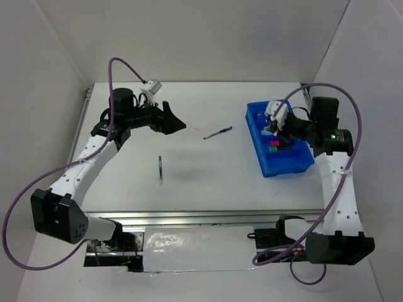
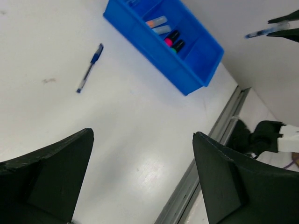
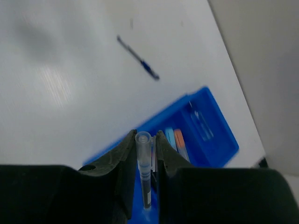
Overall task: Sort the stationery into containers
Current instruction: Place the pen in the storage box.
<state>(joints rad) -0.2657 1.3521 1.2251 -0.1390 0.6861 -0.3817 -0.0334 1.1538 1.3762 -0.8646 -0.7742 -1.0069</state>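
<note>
**Right wrist view: one pen pinched over the tray, one more lying loose**

The right tool (image 3: pixel 145 136) is clenched across the barrel of a thin clear-bodied pen (image 3: pixel 144 168), whose open end pokes up between the fingers. It hangs over the blue tray (image 3: pixel 222 123). Gripped crosswise like this, the pen should fall lengthwise into a compartment once let go (that is my reading, and which compartment lies below I cannot tell).

From the left wrist, the tray already holds a pink-capped highlighter (image 2: pixel 170 38) and a green-capped highlighter (image 2: pixel 177 45) side by side. A light-blue marker (image 2: pixel 161 29) and an orange-tipped marker (image 2: pixel 155 21) lie just beyond them.

The left tool (image 2: pixel 143 135) is released, with its fingers spread wide and nothing between them. It is raised over the counter (image 1: pixel 208 182) on the left. A loose blue pen (image 1: pixel 218 133) lies flat between that tool and the tray, and a slim grey pen (image 1: pixel 160 167) lies closer to the arm bases, well apart from everything else.

Nothing blocks either pen. The right arm's purple cable (image 1: pixel 352 126) loops beside the tray's far corner, and it could crowd the left arm if that arm came in for a drop.
</note>
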